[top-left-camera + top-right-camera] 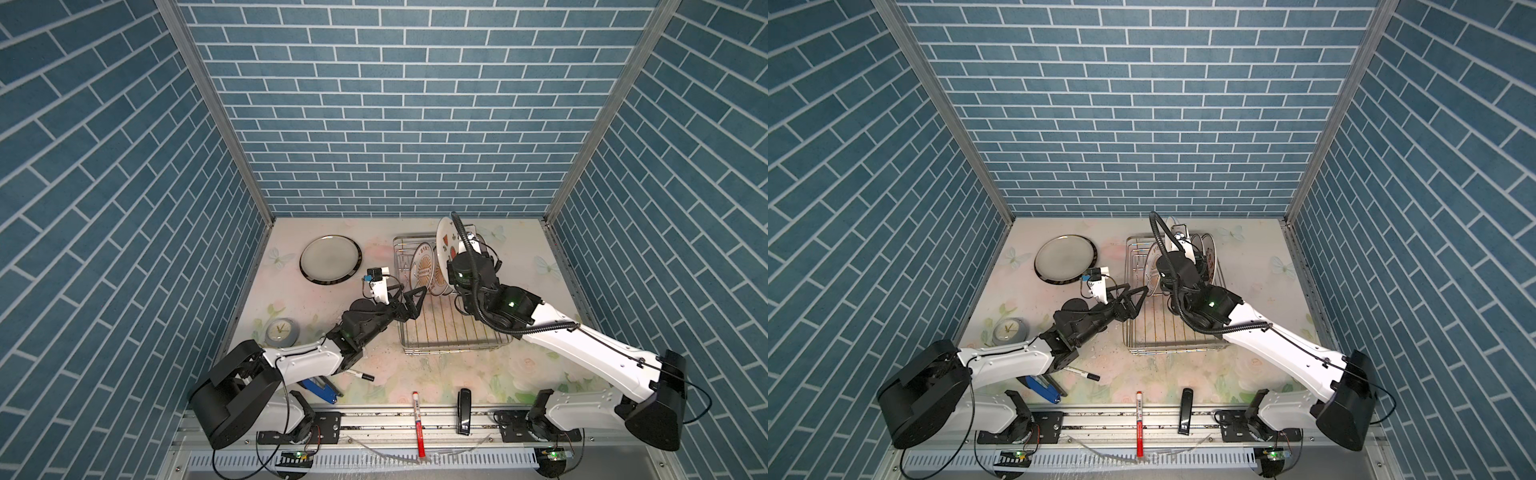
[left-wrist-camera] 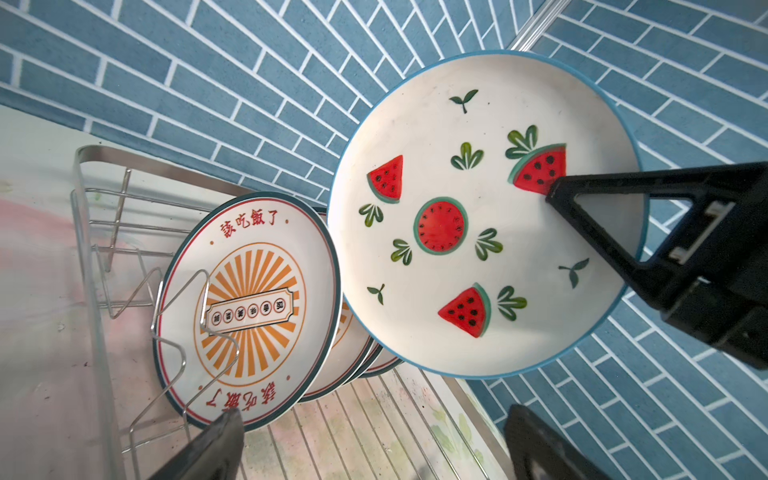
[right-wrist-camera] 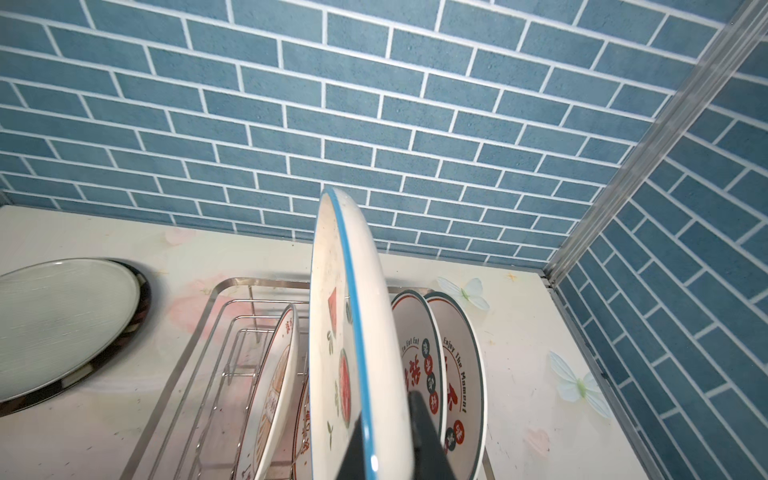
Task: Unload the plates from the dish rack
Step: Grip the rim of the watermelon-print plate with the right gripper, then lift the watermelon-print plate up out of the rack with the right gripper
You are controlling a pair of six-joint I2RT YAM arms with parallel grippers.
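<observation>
Right wrist view: watermelon plate (image 3: 328,291) rim pinched tight in right hand (image 3: 386,436), apparently above dish rack (image 3: 257,281).

White arm shells (image 1: 590,353), black joints (image 1: 232,395), green lights (image 1: 511,302), ribbed black cable (image 1: 540,330), black triangular-framed left hand (image 1: 419,302)

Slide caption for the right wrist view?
Right gripper pinches the rim of the watermelon plate, edge-on, raised above the other plates in the dish rack.
</observation>
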